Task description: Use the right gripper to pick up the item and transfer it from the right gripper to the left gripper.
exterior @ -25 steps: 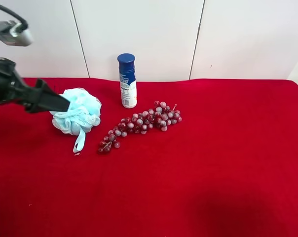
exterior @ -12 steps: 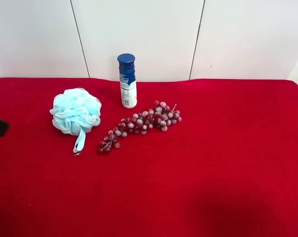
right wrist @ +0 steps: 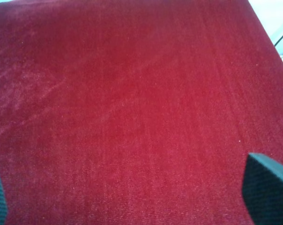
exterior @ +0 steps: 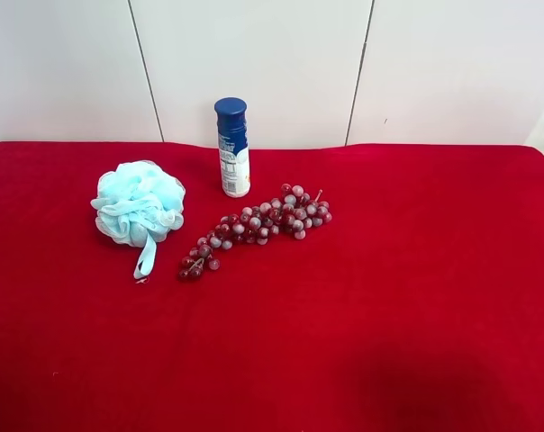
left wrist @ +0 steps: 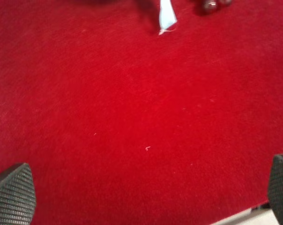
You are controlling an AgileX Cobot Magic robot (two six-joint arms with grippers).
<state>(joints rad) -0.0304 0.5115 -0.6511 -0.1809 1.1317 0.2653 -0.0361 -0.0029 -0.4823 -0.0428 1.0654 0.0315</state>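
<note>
A: Three objects rest on the red cloth (exterior: 389, 297) in the exterior high view. Which is the item?

B: The item (exterior: 139, 205), a fluffy light-blue mesh pouf, sits at the left of the group, its ribbon loop (exterior: 145, 256) trailing toward the near edge. It lies free on the cloth, with no arm near it in that view.

A: And its neighbours?

B: The white bottle (exterior: 233, 148) with a blue cap stands upright, farther back and just right of the pouf. The red grape bunch (exterior: 254, 227) lies on its side nearer, between the ribbon's end and the bottle's right.

A: State of the grippers?

B: The right gripper (right wrist: 132, 197) hangs over bare cloth, jaws spread wide, nothing between them. The left gripper (left wrist: 151, 192) is likewise spread wide and empty; the ribbon's tip and two grapes show at the far edge of its view.
</note>
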